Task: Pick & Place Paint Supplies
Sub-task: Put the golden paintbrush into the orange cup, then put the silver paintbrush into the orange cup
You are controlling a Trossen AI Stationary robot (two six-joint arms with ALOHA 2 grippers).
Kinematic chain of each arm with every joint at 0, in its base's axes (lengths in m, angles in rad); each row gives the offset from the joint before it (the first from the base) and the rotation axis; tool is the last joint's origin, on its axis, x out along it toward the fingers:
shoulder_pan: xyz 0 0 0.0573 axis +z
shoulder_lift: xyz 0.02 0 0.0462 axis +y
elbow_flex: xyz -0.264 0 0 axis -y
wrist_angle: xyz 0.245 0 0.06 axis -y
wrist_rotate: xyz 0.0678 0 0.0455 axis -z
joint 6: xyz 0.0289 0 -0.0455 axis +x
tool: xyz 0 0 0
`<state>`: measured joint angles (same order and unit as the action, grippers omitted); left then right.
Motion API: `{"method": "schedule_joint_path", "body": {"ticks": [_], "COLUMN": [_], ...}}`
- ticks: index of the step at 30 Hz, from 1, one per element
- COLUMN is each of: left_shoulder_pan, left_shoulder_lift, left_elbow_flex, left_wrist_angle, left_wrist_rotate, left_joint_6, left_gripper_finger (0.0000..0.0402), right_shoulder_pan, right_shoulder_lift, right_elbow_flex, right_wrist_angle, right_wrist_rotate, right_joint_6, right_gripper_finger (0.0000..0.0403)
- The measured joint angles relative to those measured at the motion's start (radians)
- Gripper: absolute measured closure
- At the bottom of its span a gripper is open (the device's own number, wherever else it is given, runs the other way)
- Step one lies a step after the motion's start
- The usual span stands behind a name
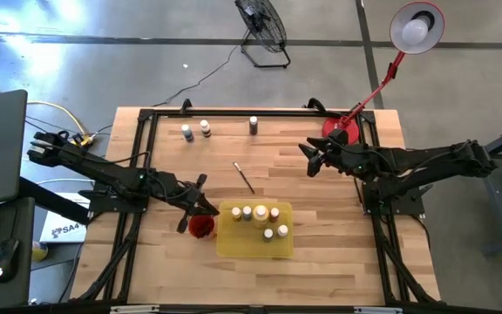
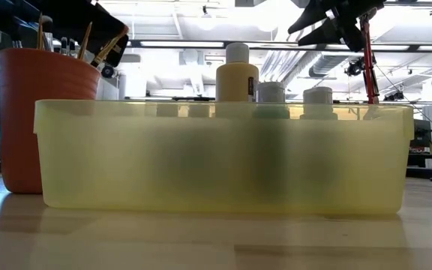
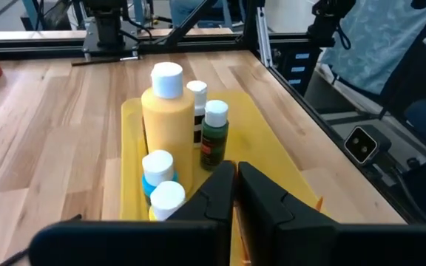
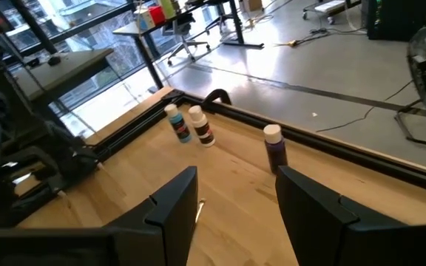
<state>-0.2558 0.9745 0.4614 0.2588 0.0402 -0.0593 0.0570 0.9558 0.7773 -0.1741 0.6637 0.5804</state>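
Butcher-block table [image 1: 321,262], concrete floor, fan [image 1: 262,26]; left tool [image 1: 200,206] together, right tool [image 1: 314,158] apart.

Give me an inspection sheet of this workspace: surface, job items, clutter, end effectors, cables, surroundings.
Surface: wooden table, black frame around it.
Job's things: six paint bottles in yellow tray; three paint bottles at the far edge; one paintbrush loose mid-table; brushes in red cup.
Clutter: nothing seen.
End effectors: left end effector shut, above the red cup; right end effector open, raised, empty.
Cables: yellow cable and dark fan cord on floor.
Surroundings: red desk lamp, floor fan.
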Motion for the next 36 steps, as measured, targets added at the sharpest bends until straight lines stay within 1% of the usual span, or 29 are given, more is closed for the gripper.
{"method": "schedule_joint_path", "body": {"ticks": [5, 8, 11, 15, 20, 23, 27, 30, 32, 36], "left_shoulder_pan": [0.0, 0.0, 0.0, 0.0, 0.0, 0.0, 0.0, 0.0, 0.0, 0.001], "left_shoulder_lift": [-0.003, -0.003, -0.005, -0.03, -0.114, -0.165, -0.209, -0.214, -0.214, -0.211], "left_elbow_flex": [0.0, 0.0, 0.0, 0.0, 0.009, 0.032, 0.074, 0.113, 0.142, 0.195], "left_wrist_angle": [0.001, 0.0, 0.0, 0.004, 0.021, 0.024, 0.025, 0.023, 0.024, 0.03], "left_wrist_rotate": [0.0, -0.004, -0.01, -0.054, -0.111, -0.162, -0.224, -0.237, -0.239, -0.247], "left_joint_6": [0.001, 0.001, 0.001, 0.003, 0.037, 0.024, -0.051, -0.1, -0.106, -0.103], "left_gripper_finger": [0.037, 0.0353, 0.0326, 0.0284, 0.0244, 0.0237, 0.0236, 0.0236, 0.0236, 0.0236], "right_shoulder_pan": [0.0, 0.0, 0.0, 0.0, 0.0, 0.0, 0.0, 0.0, 0.0, 0.0], "right_shoulder_lift": [0.0, 0.0, 0.0, 0.0, 0.0, 0.0, 0.0, 0.0, 0.0, -0.003], "right_elbow_flex": [0.0, 0.0, 0.0, 0.0, 0.0, 0.0, 0.0, 0.0, 0.0, 0.0], "right_wrist_angle": [0.0, 0.0, 0.0, 0.0, 0.0, 0.011, 0.025, 0.057, 0.086, 0.156], "right_wrist_rotate": [-0.015, -0.019, -0.048, -0.071, -0.072, -0.093, -0.126, -0.154, -0.181, -0.231], "right_joint_6": [0.0, 0.0, 0.0, 0.0, 0.0, 0.0, -0.001, -0.006, -0.026, -0.111], "right_gripper_finger": [0.0229, 0.0229, 0.0229, 0.0229, 0.0229, 0.0229, 0.0229, 0.0229, 0.0229, 0.0229]}}
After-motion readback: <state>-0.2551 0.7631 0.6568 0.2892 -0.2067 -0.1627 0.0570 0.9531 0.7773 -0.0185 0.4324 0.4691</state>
